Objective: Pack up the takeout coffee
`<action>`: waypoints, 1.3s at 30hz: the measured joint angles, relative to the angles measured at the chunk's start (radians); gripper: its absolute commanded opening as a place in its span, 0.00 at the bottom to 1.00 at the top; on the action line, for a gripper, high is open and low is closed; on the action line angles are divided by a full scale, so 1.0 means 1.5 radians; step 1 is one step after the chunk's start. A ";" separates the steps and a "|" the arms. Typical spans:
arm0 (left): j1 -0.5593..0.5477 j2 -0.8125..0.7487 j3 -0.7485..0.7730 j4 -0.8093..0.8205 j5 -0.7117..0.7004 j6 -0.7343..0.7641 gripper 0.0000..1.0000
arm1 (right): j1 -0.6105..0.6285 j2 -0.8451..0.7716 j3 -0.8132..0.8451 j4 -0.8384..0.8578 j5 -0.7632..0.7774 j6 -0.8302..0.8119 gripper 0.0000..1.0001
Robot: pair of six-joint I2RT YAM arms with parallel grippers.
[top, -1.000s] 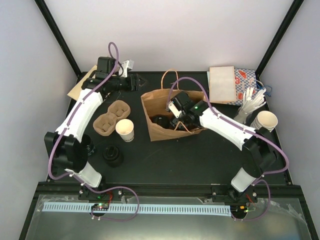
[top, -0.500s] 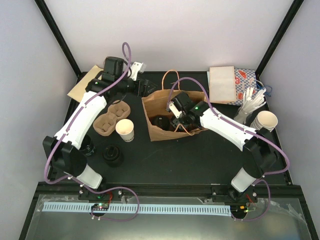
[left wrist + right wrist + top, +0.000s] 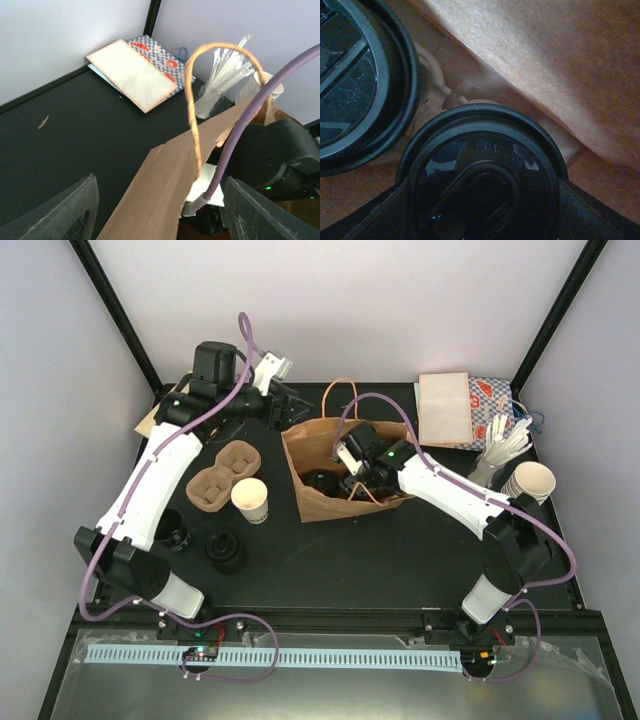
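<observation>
Left of the brown paper bag [image 3: 320, 502], just beside the brown moulded-cardboard carrier [image 3: 222, 475], the small white paper cup [image 3: 250, 498] stands upright, not yet packed. At the bag's rear-left rim the left gripper [image 3: 285, 405] hangs with its jaws wide, probably to steady the mouth. Inside the bag, the right gripper [image 3: 482, 190] straddles a black-lidded cup [image 3: 482, 160]; whether it clamps that cup cannot be told.
</observation>
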 measured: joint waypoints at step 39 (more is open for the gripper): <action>-0.086 0.112 0.107 -0.164 -0.124 0.134 0.02 | 0.005 -0.034 -0.050 0.030 0.029 0.103 0.67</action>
